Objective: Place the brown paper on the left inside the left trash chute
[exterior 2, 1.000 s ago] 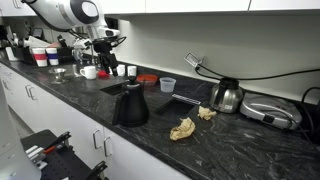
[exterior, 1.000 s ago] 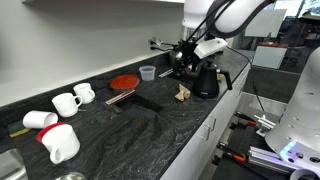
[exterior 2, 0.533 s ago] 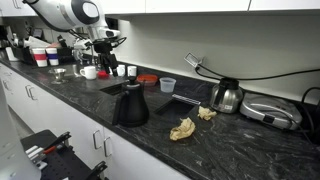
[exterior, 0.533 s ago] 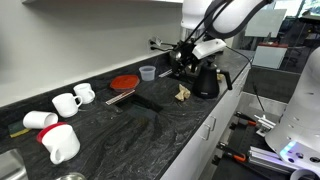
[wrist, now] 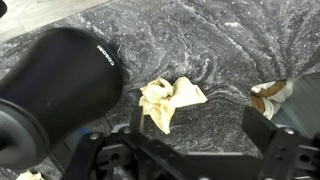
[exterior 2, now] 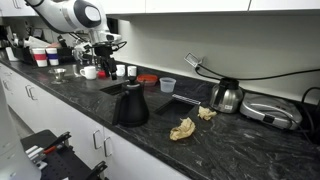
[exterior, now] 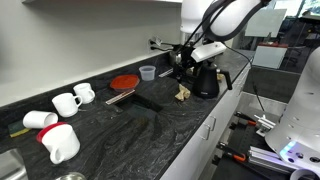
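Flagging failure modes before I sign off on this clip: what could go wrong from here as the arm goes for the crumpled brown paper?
1. The black kettle stands close beside the brown paper in the wrist view; the open tool could knock it when descending.
2. A second crumpled paper lies nearby, so the wrong one might be picked.
3. The brown paper is loosely crumpled; a pinch may catch only a flap and drop it.

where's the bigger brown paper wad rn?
On the counter near its front edge: in an exterior view the bigger brown paper wad lies to the picture's right of the black kettle, with the smaller wad just behind it.
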`<move>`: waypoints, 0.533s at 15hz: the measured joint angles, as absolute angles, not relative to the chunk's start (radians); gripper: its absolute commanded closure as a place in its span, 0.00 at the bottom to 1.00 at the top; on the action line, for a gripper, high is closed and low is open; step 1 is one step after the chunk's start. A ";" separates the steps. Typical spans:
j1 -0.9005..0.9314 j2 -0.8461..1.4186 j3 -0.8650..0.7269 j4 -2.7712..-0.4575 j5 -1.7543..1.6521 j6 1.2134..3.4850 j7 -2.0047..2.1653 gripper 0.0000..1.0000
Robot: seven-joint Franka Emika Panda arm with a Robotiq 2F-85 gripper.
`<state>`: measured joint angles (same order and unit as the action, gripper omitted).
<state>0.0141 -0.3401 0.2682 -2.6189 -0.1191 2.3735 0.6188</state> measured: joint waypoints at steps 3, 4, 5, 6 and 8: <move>0.014 -0.275 0.239 -2.604 -0.035 2.374 0.676 0.00; 0.014 -0.251 0.226 -2.594 -0.013 2.377 0.699 0.00; 0.013 -0.226 0.212 -2.582 0.000 2.381 0.729 0.00; 0.012 -0.201 0.199 -2.569 0.009 2.387 0.764 0.00; 0.011 -0.148 0.175 -2.539 0.035 2.405 0.833 0.00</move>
<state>0.0108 -0.1484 0.1749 -2.5391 0.0351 2.4054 0.8325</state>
